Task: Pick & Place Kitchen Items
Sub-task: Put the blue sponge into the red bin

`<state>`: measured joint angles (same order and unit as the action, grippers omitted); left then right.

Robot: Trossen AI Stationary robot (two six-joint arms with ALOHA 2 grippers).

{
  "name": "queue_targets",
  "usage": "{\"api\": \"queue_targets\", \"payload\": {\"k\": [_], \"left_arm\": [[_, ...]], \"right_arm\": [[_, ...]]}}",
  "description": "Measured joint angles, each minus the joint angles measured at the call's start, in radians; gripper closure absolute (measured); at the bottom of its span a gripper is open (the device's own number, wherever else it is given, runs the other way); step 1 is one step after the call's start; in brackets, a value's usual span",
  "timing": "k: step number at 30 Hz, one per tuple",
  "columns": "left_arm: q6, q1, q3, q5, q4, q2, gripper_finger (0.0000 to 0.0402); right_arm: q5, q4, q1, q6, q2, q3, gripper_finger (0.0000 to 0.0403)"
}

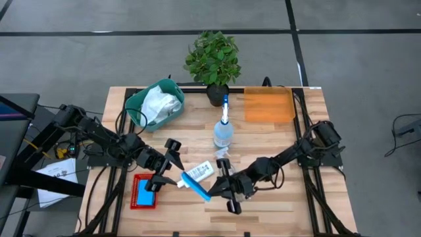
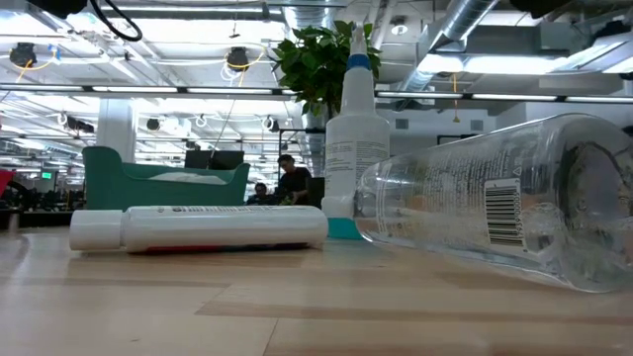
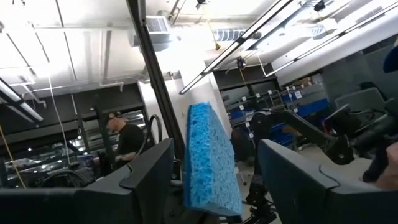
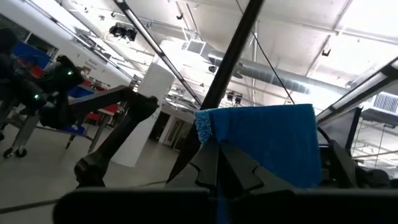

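Observation:
A blue sponge point(image 1: 197, 189) is up off the table between my two grippers. My right gripper point(image 1: 220, 189) is shut on it. My left gripper point(image 1: 175, 172) is open, with one finger on each side of the sponge's other end point(image 3: 211, 162) and a gap on both sides. A small white labelled bottle point(image 1: 198, 172) lies on its side on the table beside them. A clear spray bottle point(image 1: 223, 131) stands upright behind it. A second clear bottle point(image 2: 495, 198) lies on its side. My right gripper pinches one end of the blue sponge point(image 4: 273, 155) between its two fingers, coming about level from the table's right side. Its own fingers point(image 4: 230, 168) hide the exact place of contact. The sponge is lifted clear and reaches out toward my left gripper.
A red tray point(image 1: 134, 199) with another blue sponge stands near the front left. A green basket point(image 1: 135, 108) with a white cloth point(image 1: 161, 104) is at the back left. A potted plant point(image 1: 212, 56) and an orange mat point(image 1: 268, 105) are at the back.

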<state>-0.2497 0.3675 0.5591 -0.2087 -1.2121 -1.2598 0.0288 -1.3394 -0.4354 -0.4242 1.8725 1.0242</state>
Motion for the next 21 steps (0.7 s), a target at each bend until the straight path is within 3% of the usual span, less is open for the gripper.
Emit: {"api": "queue_targets", "payload": {"k": [9,21], "left_arm": [[-0.001,0.0,0.0,0.008,0.0,0.0,0.0174],[-0.007,0.0,0.0,0.007,0.001,0.0,0.0207]], "right_arm": [[-0.003,0.008,0.022,0.036,0.0,0.016,0.0403],[-0.007,0.013,0.053,0.048,0.0,0.016,0.0403]]}}
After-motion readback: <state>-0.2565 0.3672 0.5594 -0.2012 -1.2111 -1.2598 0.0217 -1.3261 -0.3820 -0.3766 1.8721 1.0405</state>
